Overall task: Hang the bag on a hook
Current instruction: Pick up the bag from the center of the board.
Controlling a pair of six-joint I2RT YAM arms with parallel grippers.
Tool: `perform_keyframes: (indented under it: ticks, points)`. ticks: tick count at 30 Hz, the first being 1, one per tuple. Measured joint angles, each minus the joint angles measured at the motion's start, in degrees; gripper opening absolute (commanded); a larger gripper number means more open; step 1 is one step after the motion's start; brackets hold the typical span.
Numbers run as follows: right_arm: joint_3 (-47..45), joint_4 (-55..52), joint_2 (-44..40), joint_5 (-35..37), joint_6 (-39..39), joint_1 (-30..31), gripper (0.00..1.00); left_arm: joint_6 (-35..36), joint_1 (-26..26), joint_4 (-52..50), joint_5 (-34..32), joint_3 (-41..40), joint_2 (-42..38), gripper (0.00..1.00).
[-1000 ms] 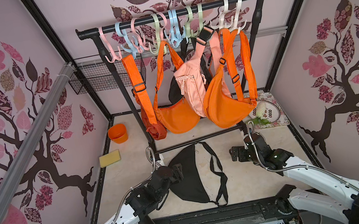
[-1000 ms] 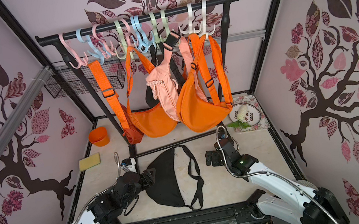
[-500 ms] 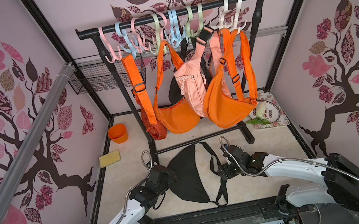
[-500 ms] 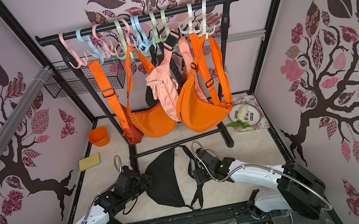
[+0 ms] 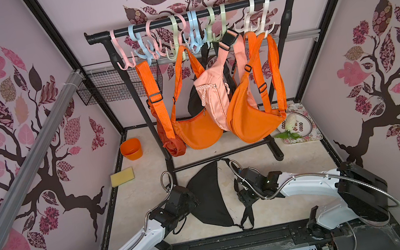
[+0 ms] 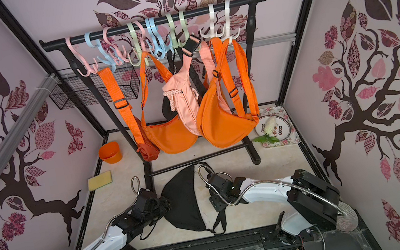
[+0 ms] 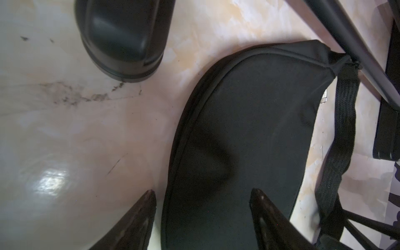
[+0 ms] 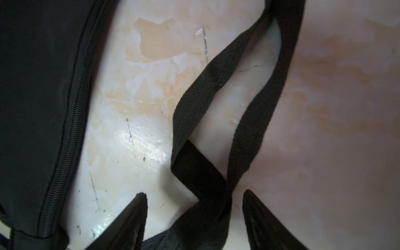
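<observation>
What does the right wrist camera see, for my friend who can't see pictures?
A black strap loops across the pale floor, crossing itself between the open tips of the right tool. The black bag with its zipper lies beside it.

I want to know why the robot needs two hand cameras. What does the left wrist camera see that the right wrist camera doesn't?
Only the left wrist view: the rack's round black foot and lower bar, plus the left gripper, open above the curved edge of the black bag.
Only the right wrist view: the zipper, and the right gripper, open with a finger on each side of the crossed strap.
Both: the black bag, its strap and the pale floor.
</observation>
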Motion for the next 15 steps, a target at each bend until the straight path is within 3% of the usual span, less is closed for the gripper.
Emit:
perform_keyframes:
  ticks: [11,15]
  points:
    - [0.31,-1.53,2.03,5.46,2.58,0.83,0.33,-2.1,0.09,0.55,-1.27,-2.08,-2.29,0.31]
    - [1.27,-1.33,3.17,6.01,3.72,0.26,0.19,-2.6,0.11,-0.57,-2.34,-2.14,-5.2,0.1]
